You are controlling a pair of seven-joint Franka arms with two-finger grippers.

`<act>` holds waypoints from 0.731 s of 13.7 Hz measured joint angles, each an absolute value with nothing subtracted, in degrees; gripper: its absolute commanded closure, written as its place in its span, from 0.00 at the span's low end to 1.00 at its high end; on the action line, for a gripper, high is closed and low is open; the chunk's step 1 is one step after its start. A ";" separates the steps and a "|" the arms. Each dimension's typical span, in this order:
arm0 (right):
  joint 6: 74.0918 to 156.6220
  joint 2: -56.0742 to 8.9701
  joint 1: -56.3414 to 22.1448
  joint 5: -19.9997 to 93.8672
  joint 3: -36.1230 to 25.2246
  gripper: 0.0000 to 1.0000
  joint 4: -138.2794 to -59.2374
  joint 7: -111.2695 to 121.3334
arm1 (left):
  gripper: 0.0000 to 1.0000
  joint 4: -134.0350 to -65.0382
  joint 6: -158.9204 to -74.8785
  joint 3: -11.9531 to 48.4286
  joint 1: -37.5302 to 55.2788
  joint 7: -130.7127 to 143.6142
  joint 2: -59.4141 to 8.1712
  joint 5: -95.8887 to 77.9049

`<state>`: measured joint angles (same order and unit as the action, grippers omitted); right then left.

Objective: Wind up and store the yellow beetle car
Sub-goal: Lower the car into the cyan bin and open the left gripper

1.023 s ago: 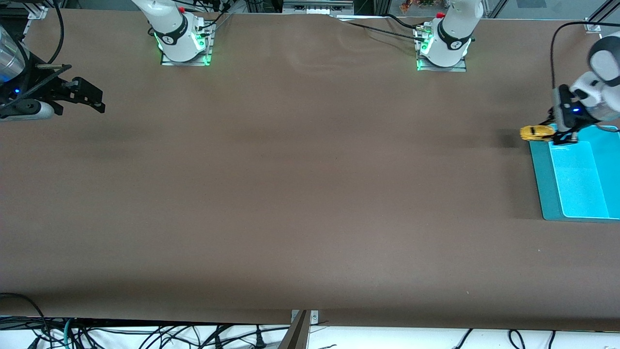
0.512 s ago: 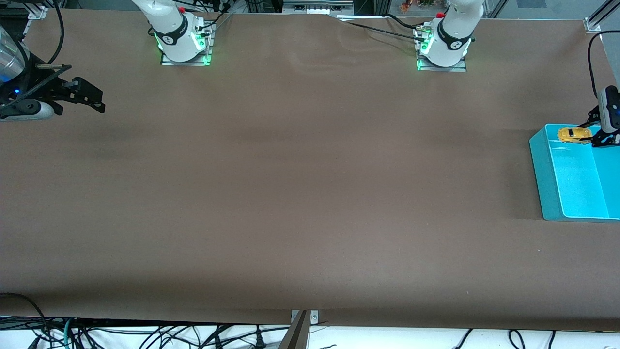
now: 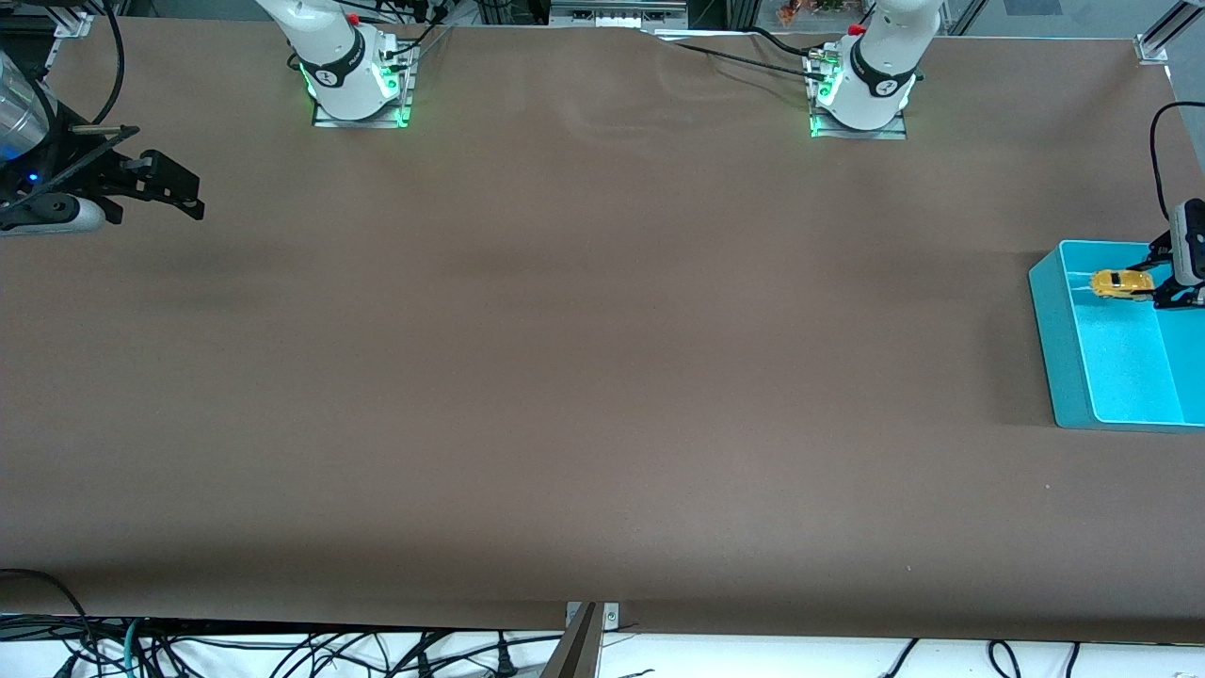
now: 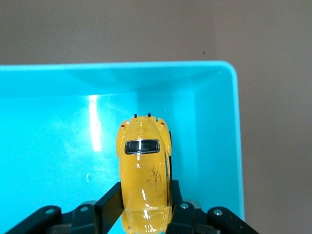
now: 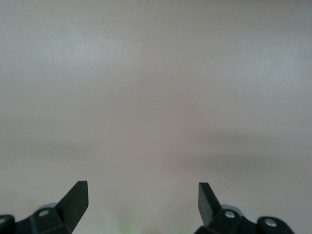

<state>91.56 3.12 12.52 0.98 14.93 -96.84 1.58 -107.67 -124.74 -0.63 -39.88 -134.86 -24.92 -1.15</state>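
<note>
The tiny bright yellow beetle car (image 3: 1121, 282), rounded and glossy with dark windows, was clamped between the fingers of the left gripper (image 3: 1156, 294) over the open turquoise plastic bin (image 3: 1059, 348) at the left arm's end of the brown table (image 3: 584, 377). From the front camera the car was only a small yellow shape beside the black fingers, above the part of the bin farthest from that camera, and whether it touched the bin's floor could not be told. The left wrist view gave what that view could not: the car (image 4: 145, 175) seen from above, its dark rear window and scuffed roof, the two black fingers (image 4: 111, 207) pressed against its sides, and one rounded corner of the bin (image 4: 229, 97) just beside it.

The right gripper (image 3: 160, 184) waited over the table's right-arm end. Its wrist camera showed the fingers (image 5: 78, 197) spread wide, nothing between them, bare tabletop (image 5: 156, 97) below.
</note>
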 measured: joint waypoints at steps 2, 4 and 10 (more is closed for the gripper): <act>91.56 3.12 12.52 0.98 14.93 0.00 -96.82 1.58 | 0.94 -105.13 -125.56 -0.62 -40.26 -135.00 -28.36 -1.14; 91.55 3.12 12.52 0.98 14.93 0.00 -96.82 1.58 | 0.94 -103.69 -127.60 -0.60 -40.36 -135.04 -31.07 -1.14; 91.55 3.12 12.52 0.98 14.93 0.00 -96.82 1.58 | 0.90 -103.10 -132.90 0.14 -40.25 -135.04 -34.99 -1.14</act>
<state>91.55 3.12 12.52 0.98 14.93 -96.82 1.58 -103.10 -132.90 0.14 -40.25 -135.04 -34.99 -1.14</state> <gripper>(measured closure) 0.000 0.577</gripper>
